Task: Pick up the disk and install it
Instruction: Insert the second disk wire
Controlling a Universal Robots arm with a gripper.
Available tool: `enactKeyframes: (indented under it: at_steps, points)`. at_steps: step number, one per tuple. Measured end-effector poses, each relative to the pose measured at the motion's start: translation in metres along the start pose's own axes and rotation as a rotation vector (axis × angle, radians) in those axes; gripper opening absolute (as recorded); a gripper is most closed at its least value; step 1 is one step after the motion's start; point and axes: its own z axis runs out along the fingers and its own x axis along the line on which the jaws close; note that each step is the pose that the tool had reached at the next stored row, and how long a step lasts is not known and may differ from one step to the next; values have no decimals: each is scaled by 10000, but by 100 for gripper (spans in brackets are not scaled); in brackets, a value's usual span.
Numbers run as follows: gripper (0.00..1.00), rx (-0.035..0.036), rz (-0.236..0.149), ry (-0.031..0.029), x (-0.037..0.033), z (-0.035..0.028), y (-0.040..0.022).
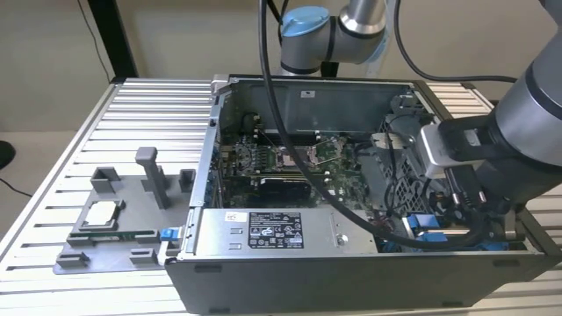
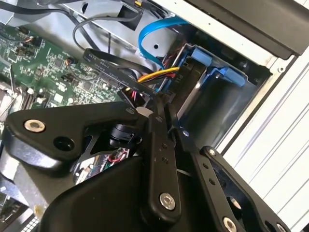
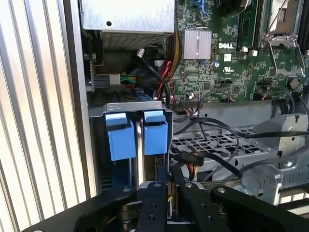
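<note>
Two blue bracket tabs (image 3: 137,136) stand in the computer case's (image 1: 351,276) drive bay; the tool (image 3: 168,191) presses its closed fingers against the disk (image 3: 150,166), seating it.

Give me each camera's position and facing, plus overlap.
Exterior view: off the arm, raised, looking down into the open computer case on the slatted table; the arm reaches in at the exterior view's right.
First wrist view: on the wrist, looking past the end effector at the blue drive brackets and motherboard.
Second wrist view: on the wrist, looking along the end effector from another side at the drive bay corner.
Shared: both wrist views show the end effector and blue drive brackets; all three show the motherboard.
</note>
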Motion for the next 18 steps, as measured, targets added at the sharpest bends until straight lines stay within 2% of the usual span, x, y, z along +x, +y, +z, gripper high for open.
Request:
enactKeyframes:
  at_steps: [12,15,18]
  points:
    - [0,1,0,17,34,15,2]
    - [0,4,-7,51,40,39,5]
    - [0,6,-20,118,47,68,10]
